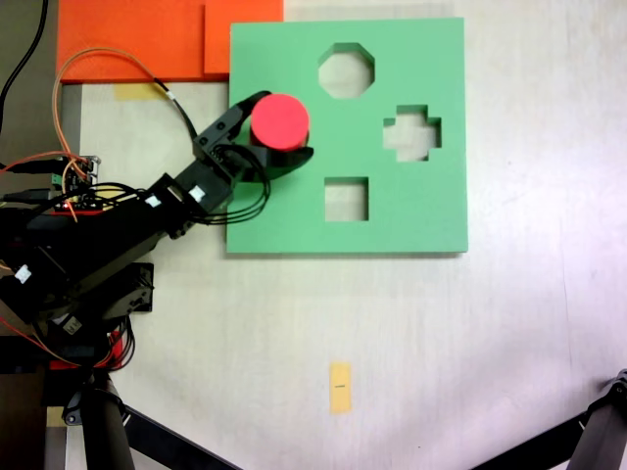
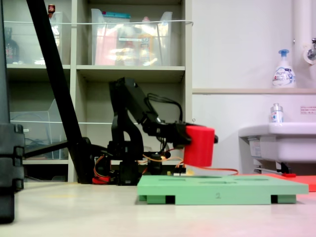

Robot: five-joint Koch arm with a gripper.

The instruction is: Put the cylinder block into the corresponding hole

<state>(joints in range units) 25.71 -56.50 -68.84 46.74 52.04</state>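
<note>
The red cylinder block (image 1: 280, 119) (image 2: 199, 147) is upright between the black fingers of my gripper (image 1: 284, 127) (image 2: 191, 137), which is shut on it. It hangs a little above the left part of the green foam board (image 1: 411, 215) (image 2: 222, 188), clear of the surface in the second exterior view. The corresponding hole, the round one, is hidden; no circular cut-out shows in either exterior view. My arm reaches in from the first exterior view's left.
The board shows an octagonal cut-out (image 1: 346, 70), a cross-shaped one (image 1: 411, 132) and a square one (image 1: 346, 199). An orange foam sheet (image 1: 137, 39) lies behind the board. A yellow tape strip (image 1: 340, 387) is on the table. Loose wires (image 1: 69, 166) trail by the arm's base.
</note>
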